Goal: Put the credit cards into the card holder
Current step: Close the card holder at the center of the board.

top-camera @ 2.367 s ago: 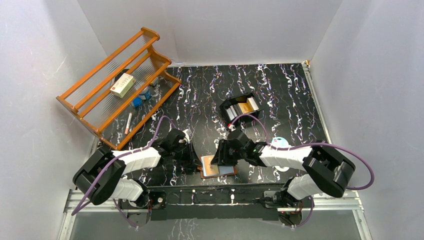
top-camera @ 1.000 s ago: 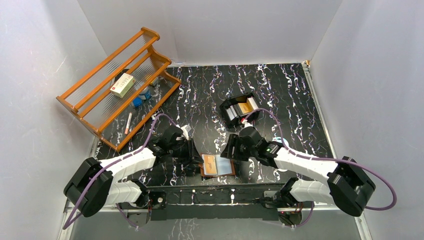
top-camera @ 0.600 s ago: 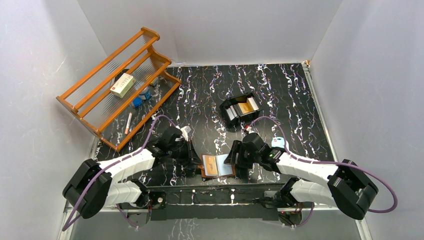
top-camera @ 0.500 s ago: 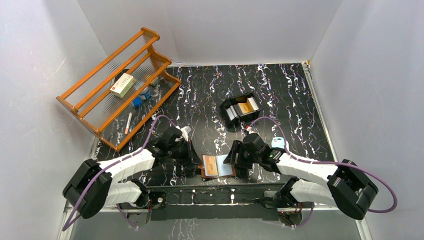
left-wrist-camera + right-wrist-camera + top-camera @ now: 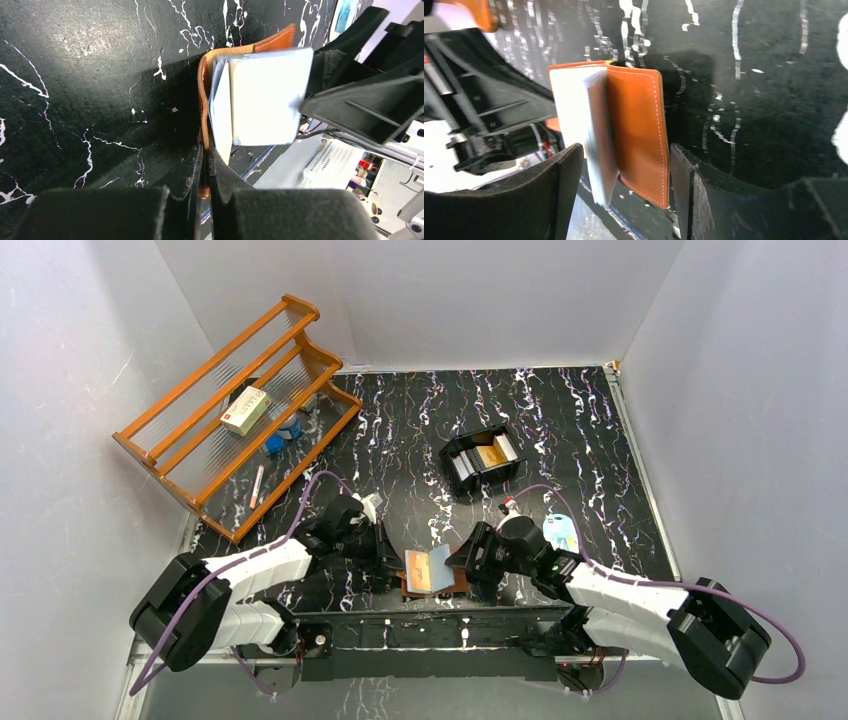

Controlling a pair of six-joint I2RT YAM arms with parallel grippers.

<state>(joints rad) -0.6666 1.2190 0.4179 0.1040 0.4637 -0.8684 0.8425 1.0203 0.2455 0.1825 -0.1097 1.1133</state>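
— Shifted to the right since a second back, that right gripper [image 5: 624,185]. Tipped the pale sleeves of the card holder [image 5: 432,574] up off the table [image 5: 580,440] too, where earlier lay open and flat.
— Agreed. Sits where now, exactly?
— At the near edge of the table, between both arms, fold running near to far. Left flap down, right flap too, pale sleeves [image 5: 265,100] standing up, inner leather turned toward the right wrist camera.
— And seen from the right gripper?
— Straight ahead of the fingers, flap width fitting between them. Spread wide, clamped on nothing. Touching the leather or just shy of it, cannot tell.
— Left gripper [image 5: 206,167]?
— Pinched fully together on the left flap's leather edge, pinning that side down. Reaches in from the left, opposite the right one.
— Credit cards [image 5: 490,455]?
— Standing in the black tray [image 5: 455,465], well apart on the far side, nearer the right arm. None in either grip.
— Next, then?
— Probably settle the flap or leaf to a free sleeve, then fetch a card with the right. Turns on keeping the left pinch firm while pushing across the fold.
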